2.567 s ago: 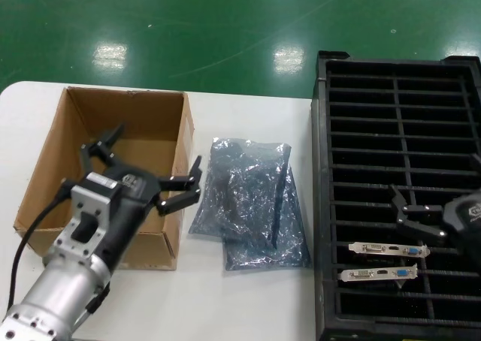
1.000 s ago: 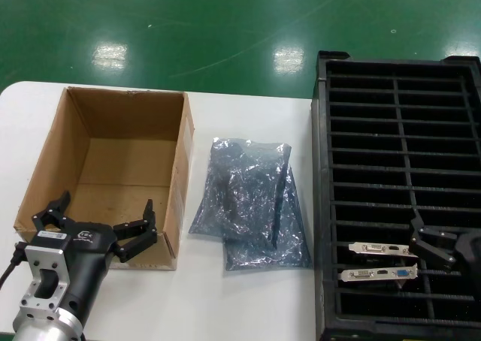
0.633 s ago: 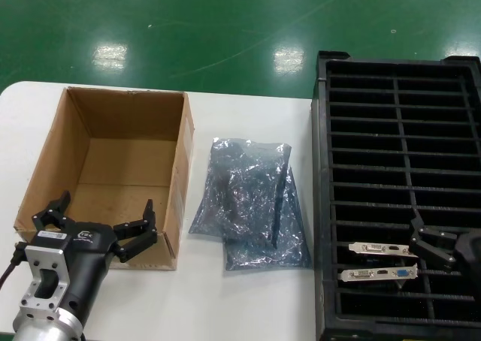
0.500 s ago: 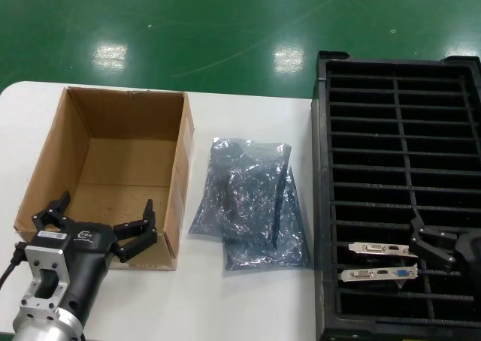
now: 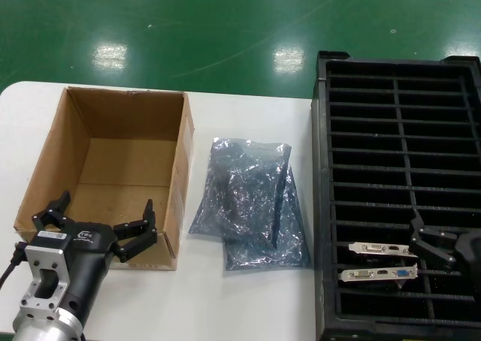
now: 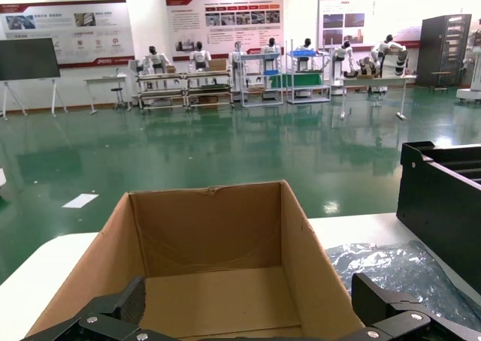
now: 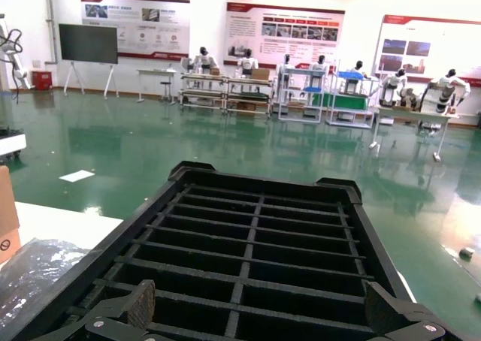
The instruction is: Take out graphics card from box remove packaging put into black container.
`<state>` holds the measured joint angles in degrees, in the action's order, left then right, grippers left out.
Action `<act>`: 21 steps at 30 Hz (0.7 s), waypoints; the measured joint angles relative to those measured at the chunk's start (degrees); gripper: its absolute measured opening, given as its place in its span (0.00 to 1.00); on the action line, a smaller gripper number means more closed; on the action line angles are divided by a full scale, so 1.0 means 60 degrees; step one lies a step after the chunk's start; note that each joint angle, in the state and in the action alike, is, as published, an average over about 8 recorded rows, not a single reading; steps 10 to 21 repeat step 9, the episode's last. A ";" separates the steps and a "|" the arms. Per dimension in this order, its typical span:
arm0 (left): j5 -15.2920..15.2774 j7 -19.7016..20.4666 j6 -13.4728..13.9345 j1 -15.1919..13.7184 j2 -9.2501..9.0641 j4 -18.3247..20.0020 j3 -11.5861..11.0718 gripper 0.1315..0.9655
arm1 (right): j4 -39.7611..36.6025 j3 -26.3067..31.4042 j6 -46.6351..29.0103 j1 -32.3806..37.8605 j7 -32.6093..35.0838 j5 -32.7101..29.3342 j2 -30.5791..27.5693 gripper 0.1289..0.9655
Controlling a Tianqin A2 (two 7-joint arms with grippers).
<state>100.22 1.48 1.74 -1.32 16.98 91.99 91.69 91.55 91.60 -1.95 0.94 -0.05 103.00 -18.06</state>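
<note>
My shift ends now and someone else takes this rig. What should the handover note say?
Left gripper: open, holding nothing, at the near wall of the box.
Right gripper: open, holding nothing, over the near slots of the black container.
The box looks empty inside.
Two graphics cards stand in neighbouring near slots of the container's left column.
Emptied antistatic bags lie in a pile on the table between box and container.
Done: cards unpacked and slotted. Left: no further card in view; check whether the run is finished.
</note>
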 joint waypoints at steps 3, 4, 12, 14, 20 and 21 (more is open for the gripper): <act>0.0000 0.0000 0.0000 0.0000 0.0000 0.0000 0.0000 1.00 | 0.0000 0.0000 0.0000 0.0000 0.0000 0.0000 0.0000 1.00; 0.0000 0.0000 0.0000 0.0000 0.0000 0.0000 0.0000 1.00 | 0.0000 0.0000 0.0000 0.0000 0.0000 0.0000 0.0000 1.00; 0.0000 0.0000 0.0000 0.0000 0.0000 0.0000 0.0000 1.00 | 0.0000 0.0000 0.0000 0.0000 0.0000 0.0000 0.0000 1.00; 0.0000 0.0000 0.0000 0.0000 0.0000 0.0000 0.0000 1.00 | 0.0000 0.0000 0.0000 0.0000 0.0000 0.0000 0.0000 1.00; 0.0000 0.0000 0.0000 0.0000 0.0000 0.0000 0.0000 1.00 | 0.0000 0.0000 0.0000 0.0000 0.0000 0.0000 0.0000 1.00; 0.0000 0.0000 0.0000 0.0000 0.0000 0.0000 0.0000 1.00 | 0.0000 0.0000 0.0000 0.0000 0.0000 0.0000 0.0000 1.00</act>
